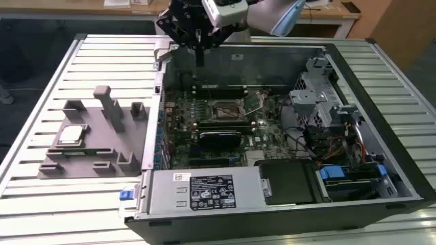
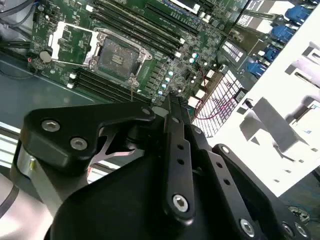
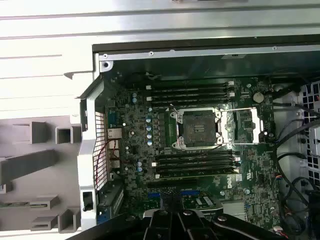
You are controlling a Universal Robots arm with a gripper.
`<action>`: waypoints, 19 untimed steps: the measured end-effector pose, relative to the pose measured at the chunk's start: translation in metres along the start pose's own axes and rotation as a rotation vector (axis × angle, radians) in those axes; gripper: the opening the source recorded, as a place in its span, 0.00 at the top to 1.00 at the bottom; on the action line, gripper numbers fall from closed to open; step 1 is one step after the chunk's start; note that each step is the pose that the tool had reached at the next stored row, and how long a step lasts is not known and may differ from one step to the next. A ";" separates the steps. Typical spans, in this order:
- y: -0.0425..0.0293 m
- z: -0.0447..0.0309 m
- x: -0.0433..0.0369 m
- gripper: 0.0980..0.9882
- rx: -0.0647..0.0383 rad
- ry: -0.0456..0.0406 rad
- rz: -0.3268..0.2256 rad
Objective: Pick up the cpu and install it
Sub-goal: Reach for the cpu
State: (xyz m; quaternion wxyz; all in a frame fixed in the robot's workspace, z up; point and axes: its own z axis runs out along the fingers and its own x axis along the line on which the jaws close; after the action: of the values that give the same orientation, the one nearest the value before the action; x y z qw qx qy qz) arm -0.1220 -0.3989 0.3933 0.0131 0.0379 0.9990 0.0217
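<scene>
The cpu (image 1: 71,135), a small silvery square chip, lies flat in the grey fixture tray (image 1: 95,158) on the exterior view's left, beside the open computer case (image 1: 381,153). My gripper (image 1: 199,62) hangs above the case's far left corner, well away from the cpu. Its black fingers are shut together and hold nothing. On the green motherboard the socket (image 1: 228,109) stands with its metal frame swung up; it also shows in the second wrist view (image 2: 117,57) and first wrist view (image 3: 200,125). The gripper (image 2: 172,102) is high above the board.
Black memory slots (image 3: 192,92) flank the socket. A silver power supply (image 1: 204,191) sits at the case's near end, and a drive cage (image 1: 320,102) with cables fills the exterior view's right. The fixture's upright posts (image 1: 109,104) rise near the cpu. A slatted metal table (image 1: 109,56) lies underneath.
</scene>
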 end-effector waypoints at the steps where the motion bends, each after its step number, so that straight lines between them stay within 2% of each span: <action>1: 0.0000 0.0000 0.0000 0.99 0.000 0.0000 0.000; 10: 0.0000 0.0000 0.0001 0.99 0.000 0.0000 0.000; 19: -0.0004 0.0000 0.0051 0.99 0.000 0.0000 0.000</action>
State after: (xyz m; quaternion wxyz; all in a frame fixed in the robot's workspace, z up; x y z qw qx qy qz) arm -0.1271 -0.3989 0.3932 0.0131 0.0379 0.9990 0.0217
